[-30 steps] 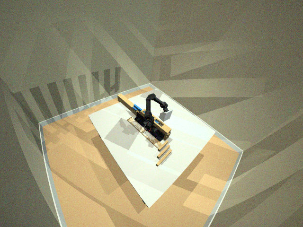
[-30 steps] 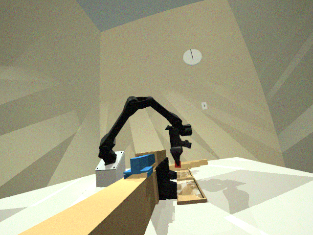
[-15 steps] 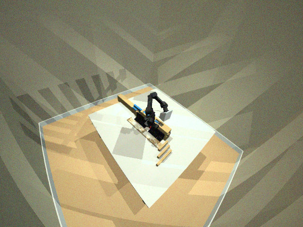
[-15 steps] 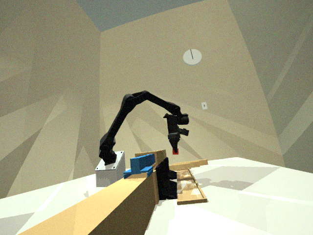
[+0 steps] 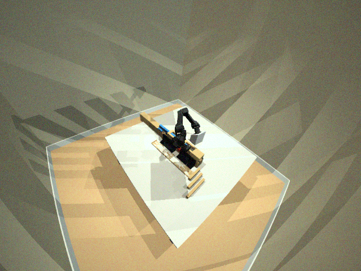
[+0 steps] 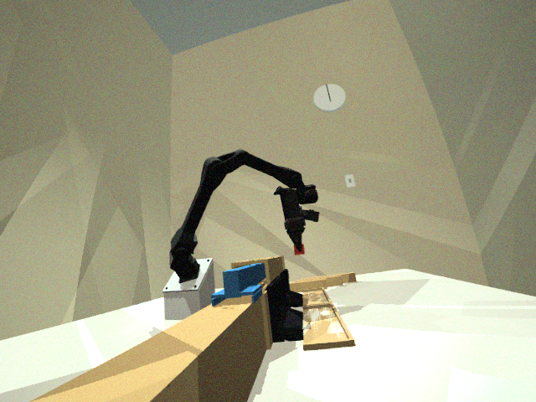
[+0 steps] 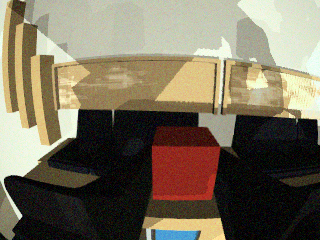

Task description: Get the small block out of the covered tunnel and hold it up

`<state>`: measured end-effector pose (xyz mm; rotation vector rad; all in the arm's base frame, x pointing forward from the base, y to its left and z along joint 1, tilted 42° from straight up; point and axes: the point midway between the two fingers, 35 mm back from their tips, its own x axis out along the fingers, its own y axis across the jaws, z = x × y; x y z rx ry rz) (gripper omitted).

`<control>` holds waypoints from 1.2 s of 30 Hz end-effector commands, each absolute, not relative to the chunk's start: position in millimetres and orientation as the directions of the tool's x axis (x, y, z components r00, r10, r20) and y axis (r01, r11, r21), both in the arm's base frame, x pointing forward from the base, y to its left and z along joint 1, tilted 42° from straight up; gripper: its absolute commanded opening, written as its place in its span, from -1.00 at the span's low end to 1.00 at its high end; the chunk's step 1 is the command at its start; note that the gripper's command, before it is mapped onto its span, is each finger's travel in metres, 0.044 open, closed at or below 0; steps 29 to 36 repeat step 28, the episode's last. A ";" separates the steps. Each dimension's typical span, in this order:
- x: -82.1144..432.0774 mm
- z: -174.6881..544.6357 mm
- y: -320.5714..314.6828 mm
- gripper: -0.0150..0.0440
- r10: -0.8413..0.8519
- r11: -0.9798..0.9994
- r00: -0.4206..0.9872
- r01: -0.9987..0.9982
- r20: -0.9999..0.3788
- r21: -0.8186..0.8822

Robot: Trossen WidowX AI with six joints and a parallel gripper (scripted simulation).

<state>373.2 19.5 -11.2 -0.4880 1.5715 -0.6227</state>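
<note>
Grasps the red block [image 5: 179,149] [image 6: 296,251] [image 7: 185,170] between the fingers of the gripper [image 5: 179,148] [image 6: 298,247] [image 7: 182,151], pointing downward. Holds it out of the tunnel, up above the black pieces [image 5: 186,160] [image 6: 279,302]. In the exterior view, see to the right two wood-framed panels [image 5: 163,150] [image 6: 327,320] [image 7: 135,85], lying side by side; to the left, a grey arm base [image 5: 198,138] [image 6: 183,306]; near, a long wooden beam [image 5: 148,119] [image 6: 172,346], just beside a blue part [image 5: 165,128] [image 6: 244,276]. In the wrist view, find three wooden rods [image 5: 196,188] [image 7: 27,75] at far left.
</note>
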 end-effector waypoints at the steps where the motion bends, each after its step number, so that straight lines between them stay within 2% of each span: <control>1: 376.4 -2.4 15.1 -0.49 -0.639 0.769 0.044 0.050 -0.768 -0.637; 10: 370.8 18.7 2.1 -0.49 -0.626 0.759 0.342 0.064 -0.700 -0.648; 36: 382.4 16.9 -1.6 -0.49 -0.627 0.758 0.348 0.065 -0.697 -0.649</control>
